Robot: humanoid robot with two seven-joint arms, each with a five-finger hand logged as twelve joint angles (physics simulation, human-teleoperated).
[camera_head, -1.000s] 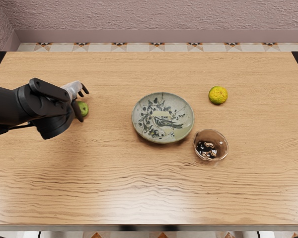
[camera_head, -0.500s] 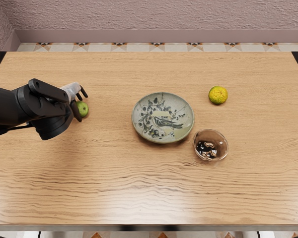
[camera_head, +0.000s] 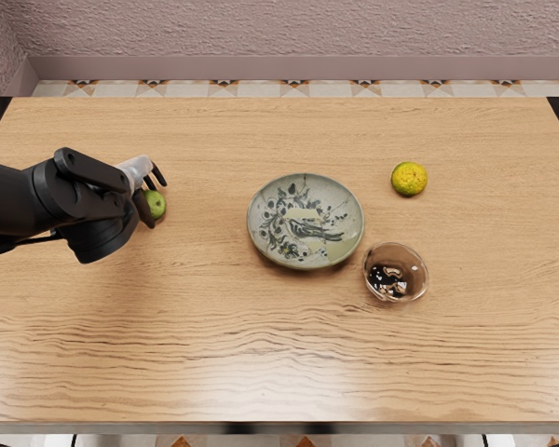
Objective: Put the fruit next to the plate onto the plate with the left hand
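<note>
bright, even light; sharp render, soft shadows.

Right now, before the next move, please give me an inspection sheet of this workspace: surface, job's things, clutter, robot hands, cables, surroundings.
Surface: wooden table, no spill seen.
Job's things: green fruit on the table, well left of the plate; no fruit on the plate.
Clutter: yellow fruit right of the plate; glass bowl with dark contents at the plate's lower right.
Robot hands: left robot hand at the green fruit, grasp cannot be told; right not in view.
Cables: nothing seen.
Surroundings: wall behind the table.
</note>
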